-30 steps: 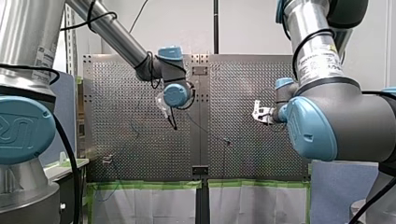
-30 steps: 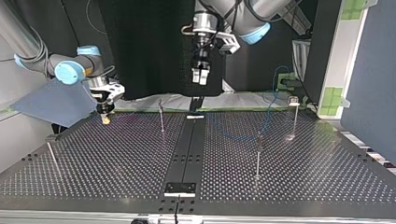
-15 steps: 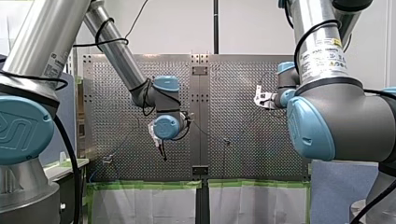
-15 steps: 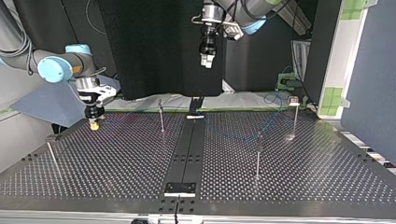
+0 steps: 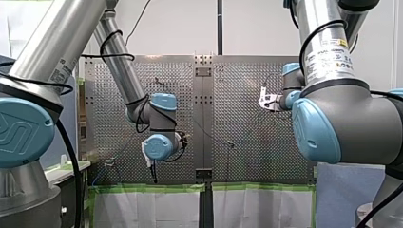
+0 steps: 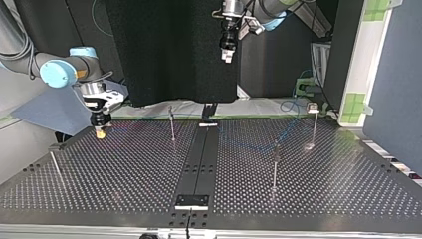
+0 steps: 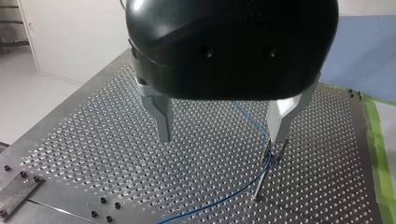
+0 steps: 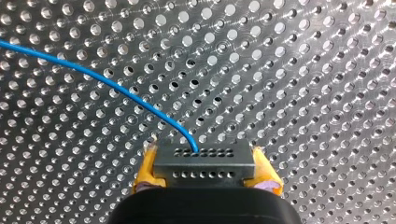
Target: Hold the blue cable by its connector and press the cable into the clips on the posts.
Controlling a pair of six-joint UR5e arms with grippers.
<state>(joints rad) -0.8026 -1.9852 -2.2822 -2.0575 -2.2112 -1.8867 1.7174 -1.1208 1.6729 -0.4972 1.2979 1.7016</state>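
In the right wrist view my right gripper (image 8: 205,171) is shut on a black connector (image 8: 203,159), held between its yellow pads (image 8: 147,169). The blue cable (image 8: 116,87) leaves the connector and curves away over the perforated plate. The top view has this gripper (image 6: 101,131) low over the table at the far left. My left gripper (image 7: 222,137) is open and holds nothing; it hangs high above the table (image 6: 226,52). In the left wrist view the blue cable (image 7: 252,122) runs to a thin post (image 7: 261,186) just beyond one metal finger (image 7: 280,123).
Thin metal posts stand on the perforated table: one left of the centre strip (image 6: 171,124), two on the right (image 6: 274,167) (image 6: 314,122), one near the left edge (image 6: 53,164). A dark centre strip (image 6: 199,164) divides the table.
My left arm has swung back from the middle of the table, its gripper rising in the top view. My right gripper with the connector shifted slightly left early on, then stayed put.
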